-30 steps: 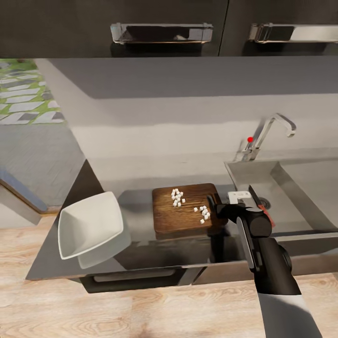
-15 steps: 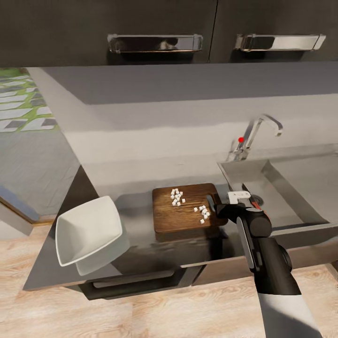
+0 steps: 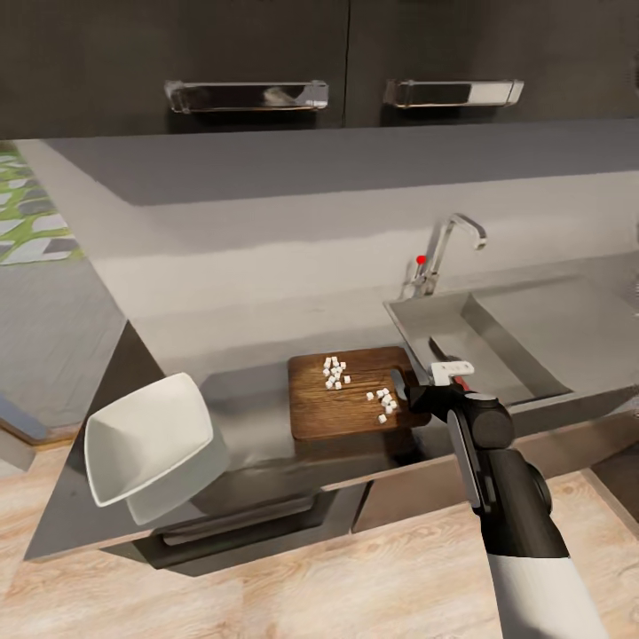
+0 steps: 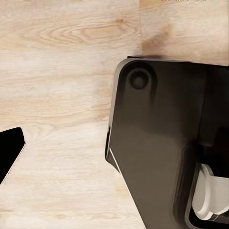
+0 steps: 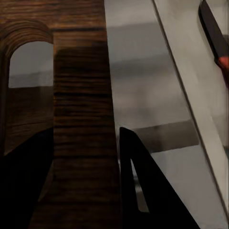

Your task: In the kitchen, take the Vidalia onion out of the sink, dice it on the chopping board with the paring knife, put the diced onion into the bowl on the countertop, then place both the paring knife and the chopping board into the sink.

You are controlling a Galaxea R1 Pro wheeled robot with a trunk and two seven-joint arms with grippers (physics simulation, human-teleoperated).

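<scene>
The dark-brown chopping board [image 3: 342, 408] is held up above the grey countertop [image 3: 248, 417] with two small heaps of diced onion [image 3: 335, 374] on it. My right gripper [image 3: 410, 397] is shut on the board's slot-handle end [image 5: 82, 119], one finger [image 5: 143, 191] on each side of the end bar. The paring knife [image 3: 441, 350] lies in the sink [image 3: 497, 342], its dark blade [image 5: 212, 26] and red-orange handle just beyond the gripper. The white square bowl [image 3: 146, 439] sits tilted at the counter's left end. A left fingertip [image 4: 9, 152] hangs over the floor. The whole Vidalia onion is out of view.
A bent chrome tap [image 3: 453, 240] with a red knob stands behind the sink. Dark wall cabinets with metal handles [image 3: 244, 93] hang above. Light wooden floor [image 3: 355, 586] lies in front of the counter, and my dark base [image 4: 162, 143] is under the left arm.
The camera has swung, so counter, sink, tap and bowl slid left in the picture. The board keeps its place at my right gripper and has turned against the counter edge.
</scene>
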